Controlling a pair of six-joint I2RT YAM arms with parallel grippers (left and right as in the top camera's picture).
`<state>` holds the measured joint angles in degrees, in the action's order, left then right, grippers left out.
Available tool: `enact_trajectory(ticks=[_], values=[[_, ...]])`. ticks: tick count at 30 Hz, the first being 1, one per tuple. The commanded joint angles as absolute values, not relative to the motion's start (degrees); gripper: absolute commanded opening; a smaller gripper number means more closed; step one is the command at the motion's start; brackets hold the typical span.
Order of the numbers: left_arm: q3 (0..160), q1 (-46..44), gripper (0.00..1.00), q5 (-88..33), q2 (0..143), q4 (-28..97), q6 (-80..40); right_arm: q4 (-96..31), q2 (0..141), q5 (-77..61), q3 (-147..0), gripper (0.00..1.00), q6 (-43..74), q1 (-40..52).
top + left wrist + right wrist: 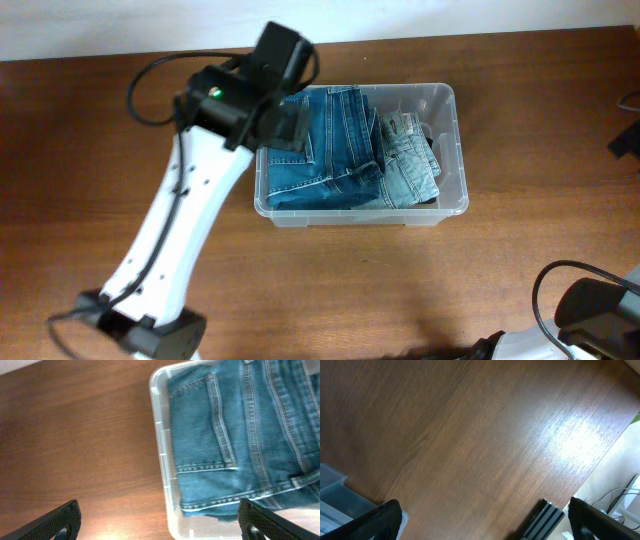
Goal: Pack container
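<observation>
Overhead: container (452, 150) stood on wooden table (100, 130), right of centre. Inside lay folded dark blue jeans (330, 150), with lighter jeans (410, 165) just beside them at right. Left arm (190, 220) reached over container's far left corner. Right arm (600, 310) sat at lower right edge, well apart from container.

Left wrist: left gripper (159, 507) hung above container's rim, jaws wide apart, holding nothing. Dark blue jeans lay below in container.

Right wrist: right gripper (485, 512) was over table wood, jaws wide apart, empty.
</observation>
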<state>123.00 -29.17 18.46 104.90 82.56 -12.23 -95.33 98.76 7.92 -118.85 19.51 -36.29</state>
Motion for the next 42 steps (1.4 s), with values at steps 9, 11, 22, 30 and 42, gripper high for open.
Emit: enact_trajectory(ticks=[9,11,22,30,42], values=[[72.9,-23.5,0.99,15.3,74.8,49.8,-10.3,-95.2,99.0,8.2,-118.7,0.98,20.3,-36.4],[63.5,-21.9,0.99,13.0,69.2,41.3,-7.4,-95.2,99.0,8.2,-118.7,0.98,20.3,-36.4],[21.3,-8.5,0.99,-1.8,36.9,1.5,4.3,-95.2,99.0,8.2,-118.7,0.98,20.3,-36.4],[5.9,-4.5,0.99,-1.8,18.8,-7.9,4.2,-95.2,99.0,8.2,-118.7,0.98,20.3,-36.4],[0.5,0.8,0.99,-1.5,5.8,-10.7,4.4,-95.2,99.0,8.2,-118.7,0.98,20.3,-36.4]])
